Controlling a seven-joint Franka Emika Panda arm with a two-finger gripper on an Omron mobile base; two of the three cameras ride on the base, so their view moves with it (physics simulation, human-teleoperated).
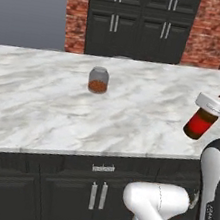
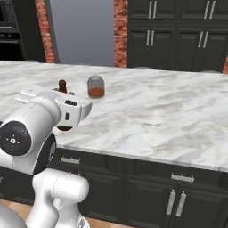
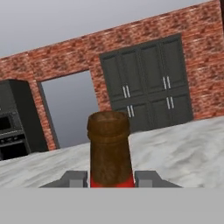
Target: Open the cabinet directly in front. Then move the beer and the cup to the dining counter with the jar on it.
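The beer point(image 1: 201, 122) is a dark brown bottle with a red label, and my gripper point(image 3: 111, 179) is shut on it. It leans over the dining counter point(image 1: 42, 101) near the front edge. I cannot tell whether its base touches the marble. In the hand view its neck point(image 3: 109, 146) rises between the two fingertips point(image 3: 74, 178). In the right base view the neck point(image 2: 62, 85) pokes up behind my hand. The jar point(image 1: 98, 80) point(image 2: 95, 87) stands on the slab, further back and left of the bottle. The cup and the cabinet are out of view.
Tall black floor-standing cabinets point(image 1: 139, 20) point(image 3: 148, 83) line the red-brick wall beyond the counter. A black oven point(image 3: 13, 127) stands at the left, beside a grey doorway point(image 2: 82, 31). Black base cabinets with silver handles point(image 1: 97, 196) sit under the slab's near edge.
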